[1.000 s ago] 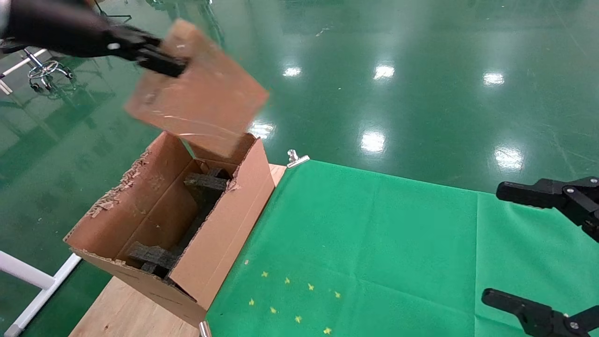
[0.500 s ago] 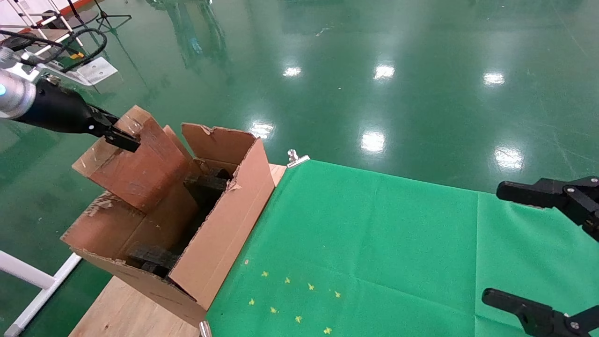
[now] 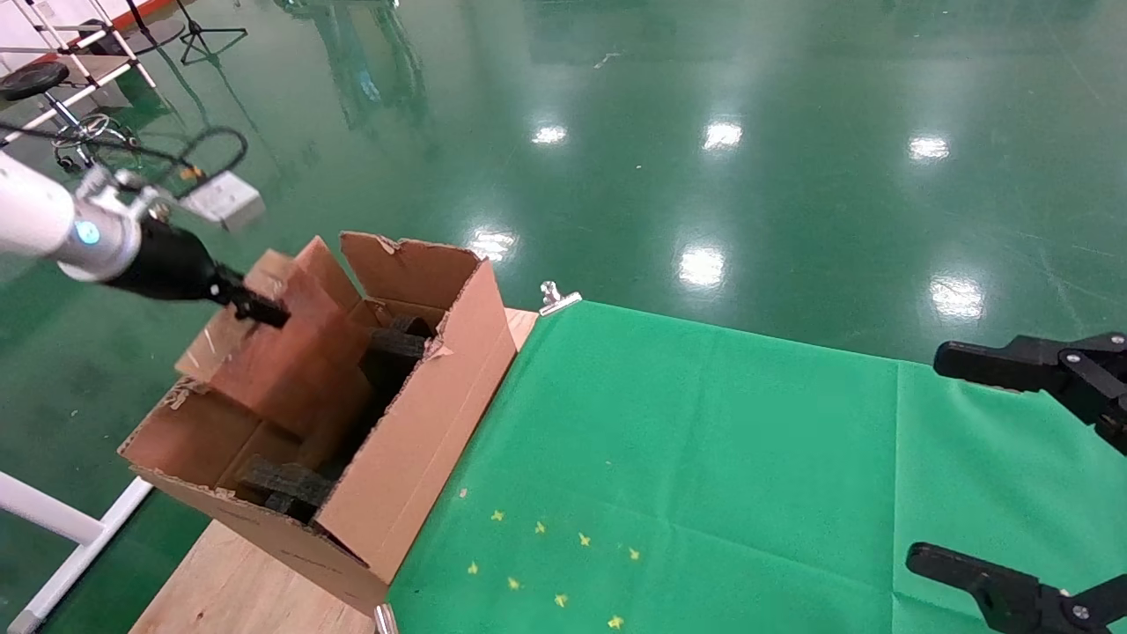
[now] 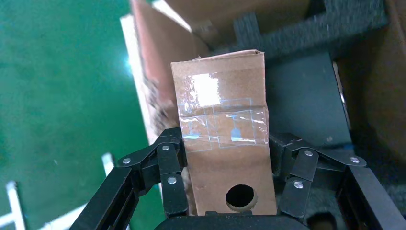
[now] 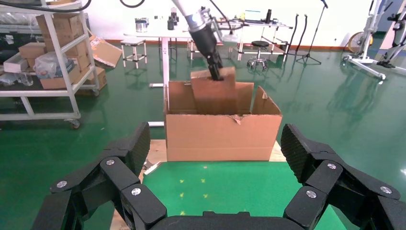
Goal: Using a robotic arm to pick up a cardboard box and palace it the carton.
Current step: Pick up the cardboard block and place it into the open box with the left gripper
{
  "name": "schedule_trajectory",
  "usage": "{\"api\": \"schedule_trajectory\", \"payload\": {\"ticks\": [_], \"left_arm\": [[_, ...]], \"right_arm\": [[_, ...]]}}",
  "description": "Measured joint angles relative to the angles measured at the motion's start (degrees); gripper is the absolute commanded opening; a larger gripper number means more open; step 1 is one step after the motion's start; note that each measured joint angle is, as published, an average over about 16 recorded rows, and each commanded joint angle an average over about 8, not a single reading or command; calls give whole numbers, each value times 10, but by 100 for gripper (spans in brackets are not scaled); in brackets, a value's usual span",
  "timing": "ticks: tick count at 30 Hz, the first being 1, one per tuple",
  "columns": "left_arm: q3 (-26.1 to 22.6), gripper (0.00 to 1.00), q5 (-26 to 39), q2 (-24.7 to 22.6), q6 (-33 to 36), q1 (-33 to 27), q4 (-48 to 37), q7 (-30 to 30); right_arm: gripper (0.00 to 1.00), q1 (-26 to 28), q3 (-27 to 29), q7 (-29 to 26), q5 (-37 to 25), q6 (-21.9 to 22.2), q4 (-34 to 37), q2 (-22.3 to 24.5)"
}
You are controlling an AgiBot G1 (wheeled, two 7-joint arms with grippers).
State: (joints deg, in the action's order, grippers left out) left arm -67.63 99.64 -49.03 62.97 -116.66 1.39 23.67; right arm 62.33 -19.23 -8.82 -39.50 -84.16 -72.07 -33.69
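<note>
right gripper [image 3: 1012, 471]: parked over right edge of the green cloth [image 3: 704, 458], nearest the camera; fingers spread wide apart, nothing between them; right wrist view shows the same wide gap [image 5: 213, 187].
green cloth: covers the wooden table [image 3: 238, 590]; small yellow star marks [image 3: 550, 563] near its front; metal clip [image 3: 556, 298] at far corner, another clip [image 3: 383, 619] at the near edge.
carton [image 3: 423, 423]: large brown corrugated, stands on bare wood at left end of table, just beside cloth edge; top open, flaps ragged and torn on the left side.
foam pieces [image 3: 282, 484]: dark grey, inside carton, one near the front end, another [image 3: 401, 339] at the far end.
cardboard box [image 3: 282, 352]: small brown, taped, tilted; lower part down inside the carton's left side, upper end above the rim; left wrist view shows glossy clear tape and a round hole in narrow face [image 4: 225, 158].
robotic arm [image 3: 53, 233]: left arm, white with blue light ring, reaches in from the left above the carton.
left gripper [image 3: 255, 310]: clamped on upper end of the cardboard box; black fingers [image 4: 170, 177] press both sides.
floor [image 3: 704, 132]: glossy green, light reflections.
background: stool and stands far left; right wrist view shows shelves [image 5: 52, 52] with boxes, tables.
</note>
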Motion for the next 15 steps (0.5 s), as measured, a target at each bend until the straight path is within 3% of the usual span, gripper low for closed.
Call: {"api": "schedule_trajectory", "payload": {"ticks": [15], "left_arm": [[-2, 0, 3, -15, -41, 73, -28, 43]], "right_arm": [[100, 0, 0, 0, 0, 0, 0, 0]]}}
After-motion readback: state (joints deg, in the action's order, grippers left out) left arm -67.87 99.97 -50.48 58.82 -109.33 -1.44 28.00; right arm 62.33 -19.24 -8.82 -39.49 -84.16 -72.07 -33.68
